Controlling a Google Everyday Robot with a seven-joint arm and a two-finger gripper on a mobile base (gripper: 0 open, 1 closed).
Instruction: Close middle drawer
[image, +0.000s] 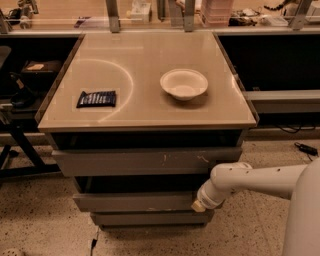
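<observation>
The middle drawer (135, 202) is the wide plain grey front under the scratched top drawer front (145, 161). It stands a little out from the cabinet, with a dark gap above it. My gripper (199, 205) is at the end of the white arm, against the right end of the middle drawer's front panel. The arm reaches in from the lower right.
A white bowl (184, 84) and a dark snack packet (97, 98) lie on the tan cabinet top (145, 112). A narrower bottom drawer front (150, 218) sits below. A black frame (20, 145) stands to the left, and a cable (305, 148) lies on the speckled floor to the right.
</observation>
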